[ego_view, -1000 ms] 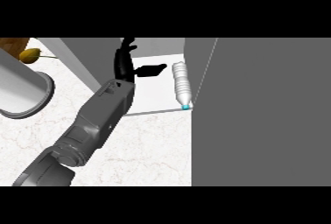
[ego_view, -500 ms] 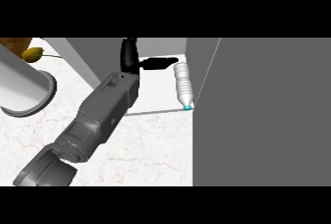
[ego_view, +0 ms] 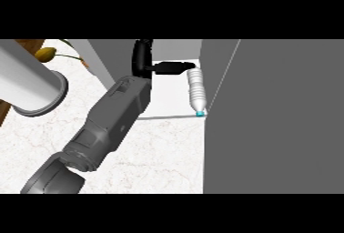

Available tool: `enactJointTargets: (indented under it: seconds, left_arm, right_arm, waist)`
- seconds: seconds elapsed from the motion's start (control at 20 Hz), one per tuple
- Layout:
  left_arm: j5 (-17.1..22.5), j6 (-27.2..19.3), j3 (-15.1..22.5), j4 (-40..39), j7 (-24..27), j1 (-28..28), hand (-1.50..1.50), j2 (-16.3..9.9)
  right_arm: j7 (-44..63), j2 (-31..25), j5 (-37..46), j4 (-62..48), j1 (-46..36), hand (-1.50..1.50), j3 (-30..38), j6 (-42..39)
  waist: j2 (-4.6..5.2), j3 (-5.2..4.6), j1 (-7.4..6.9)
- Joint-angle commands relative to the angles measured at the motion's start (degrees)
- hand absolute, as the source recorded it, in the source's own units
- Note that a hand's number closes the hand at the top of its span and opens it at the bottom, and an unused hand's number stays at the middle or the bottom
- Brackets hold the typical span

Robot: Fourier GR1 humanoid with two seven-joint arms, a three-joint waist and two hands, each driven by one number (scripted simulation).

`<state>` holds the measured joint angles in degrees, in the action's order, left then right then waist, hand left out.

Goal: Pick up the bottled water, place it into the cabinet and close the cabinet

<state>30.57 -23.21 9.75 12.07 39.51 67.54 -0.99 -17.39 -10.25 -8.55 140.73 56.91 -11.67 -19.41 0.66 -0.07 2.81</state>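
The bottled water (ego_view: 197, 91) lies on its side on the white shelf (ego_view: 168, 100) inside the cabinet, its teal cap (ego_view: 199, 113) at the shelf's front edge. My left hand (ego_view: 143, 57) is inside the cabinet, just left of the bottle's far end. It is open, with one dark digit (ego_view: 173, 68) stretched sideways towards the bottle's base. Whether it touches the bottle I cannot tell. Nothing is held. My right hand does not show.
The wide grey cabinet door (ego_view: 282, 118) fills the right side of the view. A grey cabinet wall (ego_view: 111, 59) stands left of the hand. A large white cylinder (ego_view: 30, 86) and a yellow flower (ego_view: 46, 53) sit far left on the marble counter (ego_view: 154, 154).
My left forearm has swung right and further into the cabinet, and the hand now sits higher, beside the bottle's far end. The bottle has not moved.
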Motion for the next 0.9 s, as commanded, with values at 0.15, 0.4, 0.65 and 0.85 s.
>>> enactJointTargets:
  seconds: [0.15, 0.4, 0.65, 0.85]
  left_arm:
    - [0.4, 2.9, 2.9, 7.2, 0.2, -7.5, -1.5, 1.0]
    - [2.7, 1.4, 7.8, 17.1, -2.4, -14.2, -1.5, 1.0]
    - [5.9, 6.1, 12.5, 27.6, -3.8, -21.0, -1.5, 1.0]
    - [6.5, 6.7, 15.8, 37.4, -4.3, -27.7, -1.5, 1.0]
  right_arm:
    - [3.2, 1.2, 0.0, 5.9, 2.2, -1.5, -2.3, 1.6]
    - [3.4, 1.7, 1.6, 2.2, -0.9, -1.5, -2.6, 2.7]
    - [4.2, 2.3, 2.2, 4.9, 0.3, -1.5, -4.8, 3.6]
    - [2.8, 2.6, 5.3, 4.8, 2.1, -1.5, -7.1, 3.6]
  waist:
    - [-1.03, 0.04, -1.75]
    - [-1.12, 0.06, -2.28]
    - [-1.15, 0.03, -2.57]
    - [-1.24, 0.02, -2.71]
